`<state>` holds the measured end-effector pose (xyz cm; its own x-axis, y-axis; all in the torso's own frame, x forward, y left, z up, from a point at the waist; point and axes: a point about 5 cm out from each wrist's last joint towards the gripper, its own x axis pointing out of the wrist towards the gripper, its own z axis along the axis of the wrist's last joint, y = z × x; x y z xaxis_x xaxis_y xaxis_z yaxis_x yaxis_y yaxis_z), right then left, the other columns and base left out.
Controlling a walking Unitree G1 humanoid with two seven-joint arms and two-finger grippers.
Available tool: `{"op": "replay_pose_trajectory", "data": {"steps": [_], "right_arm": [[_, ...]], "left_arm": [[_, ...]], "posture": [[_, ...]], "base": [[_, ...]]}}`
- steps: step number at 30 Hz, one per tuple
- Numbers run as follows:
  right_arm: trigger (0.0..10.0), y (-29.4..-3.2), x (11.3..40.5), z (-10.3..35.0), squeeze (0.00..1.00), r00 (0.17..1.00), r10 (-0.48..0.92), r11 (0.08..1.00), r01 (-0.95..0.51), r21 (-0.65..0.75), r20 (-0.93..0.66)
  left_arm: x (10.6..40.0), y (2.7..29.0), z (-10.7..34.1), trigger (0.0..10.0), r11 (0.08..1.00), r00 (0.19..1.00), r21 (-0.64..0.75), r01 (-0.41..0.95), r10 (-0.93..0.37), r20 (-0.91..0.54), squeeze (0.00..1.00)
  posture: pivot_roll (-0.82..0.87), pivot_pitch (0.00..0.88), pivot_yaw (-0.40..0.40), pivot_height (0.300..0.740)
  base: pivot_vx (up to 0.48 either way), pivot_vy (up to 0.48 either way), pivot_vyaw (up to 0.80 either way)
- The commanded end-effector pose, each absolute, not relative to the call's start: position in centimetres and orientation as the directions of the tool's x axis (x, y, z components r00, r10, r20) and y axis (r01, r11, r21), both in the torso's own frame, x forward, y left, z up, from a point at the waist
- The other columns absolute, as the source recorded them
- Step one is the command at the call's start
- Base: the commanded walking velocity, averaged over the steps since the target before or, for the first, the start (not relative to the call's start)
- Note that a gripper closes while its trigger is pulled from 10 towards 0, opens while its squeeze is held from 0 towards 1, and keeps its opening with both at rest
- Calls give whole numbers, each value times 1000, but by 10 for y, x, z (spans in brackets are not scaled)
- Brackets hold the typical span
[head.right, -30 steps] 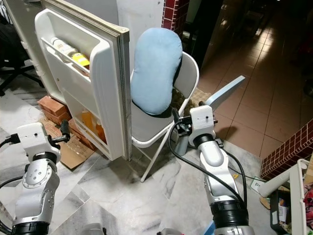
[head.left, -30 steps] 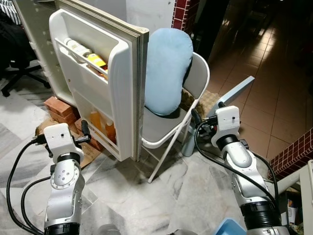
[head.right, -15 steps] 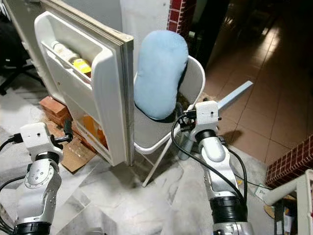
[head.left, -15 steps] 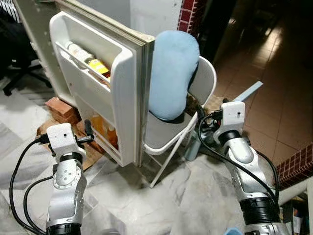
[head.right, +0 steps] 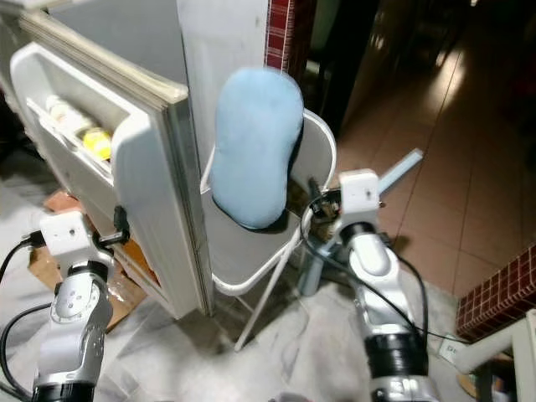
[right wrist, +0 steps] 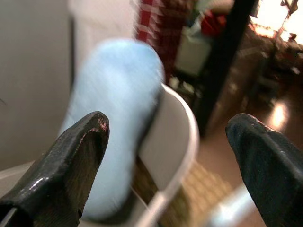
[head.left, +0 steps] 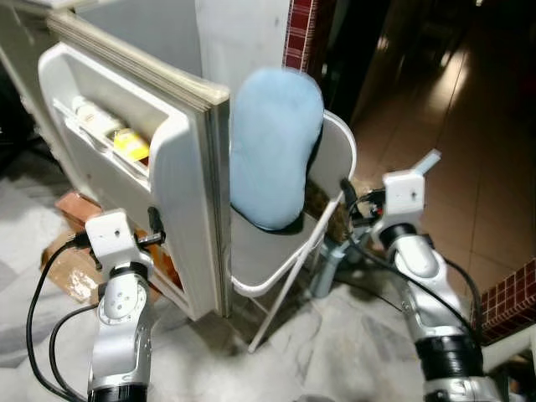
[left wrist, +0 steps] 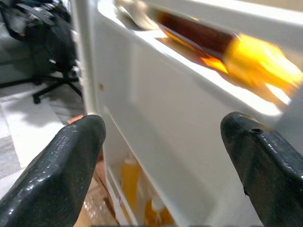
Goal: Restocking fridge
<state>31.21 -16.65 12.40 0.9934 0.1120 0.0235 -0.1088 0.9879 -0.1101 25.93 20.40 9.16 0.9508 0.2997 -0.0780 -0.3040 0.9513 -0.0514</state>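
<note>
On a marble floor [head.left: 335, 343], the open fridge door [head.left: 180, 180] fills upper left, bottles [head.left: 113, 134] on its shelf. A folding chair [head.left: 322, 180] with blue cushion [head.left: 272, 146] stands just beside. Left gripper [left wrist: 165, 156] and right gripper [right wrist: 165, 161] both spread, empty.

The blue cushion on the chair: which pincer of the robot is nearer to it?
The right. The right pincer is just beside the blue cushion, at the chair's edge. The left pincer is by the open fridge door, on the door's far side from the cushion.
</note>
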Motion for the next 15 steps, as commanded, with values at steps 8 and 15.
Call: {"op": "replay_pose_trajectory", "data": {"steps": [8,15], "right_arm": [[10000,-144,315,128,0,976,214,973,-208,-99,43],[10000,-131,324,133,0,958,283,957,-278,-83,55]], "left_arm": [[259,205,86,10000,947,944,-69,-315,305,-124,0],[237,219,51,10000,928,879,-37,-371,338,-337,0]], "posture": [[59,0,-45,740],[68,0,-47,740]], "base": [[0,0,703],[0,0,420]]}}
